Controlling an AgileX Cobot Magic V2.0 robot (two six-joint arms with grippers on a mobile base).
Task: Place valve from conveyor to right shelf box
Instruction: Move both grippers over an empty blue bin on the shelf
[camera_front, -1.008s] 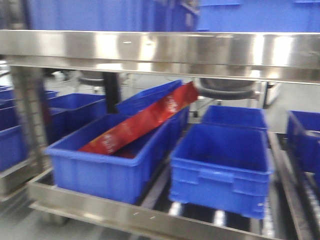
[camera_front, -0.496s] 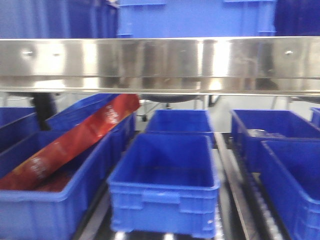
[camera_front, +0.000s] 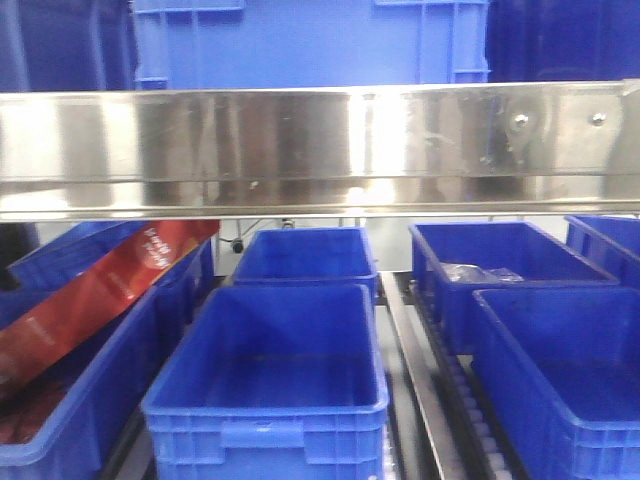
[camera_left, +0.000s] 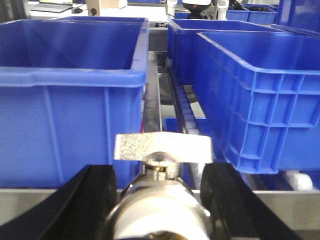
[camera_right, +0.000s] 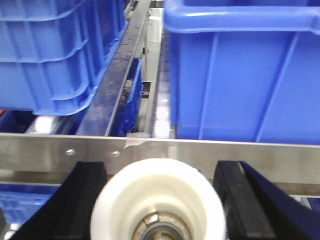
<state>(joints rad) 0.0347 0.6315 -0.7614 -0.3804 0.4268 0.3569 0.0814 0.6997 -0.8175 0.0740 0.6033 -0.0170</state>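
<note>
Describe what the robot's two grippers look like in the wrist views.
Only the fingers show. The left gripper has two matte black fingers, broad slabs with slanted edges, widening toward the camera. The right gripper has the same black fingers. No cables, markings or arm links are in view.

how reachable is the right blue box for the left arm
Probably yes: the blue box sits just ahead, open-topped; the left end effector, gripping the valve, must first clear its wall.
</note>
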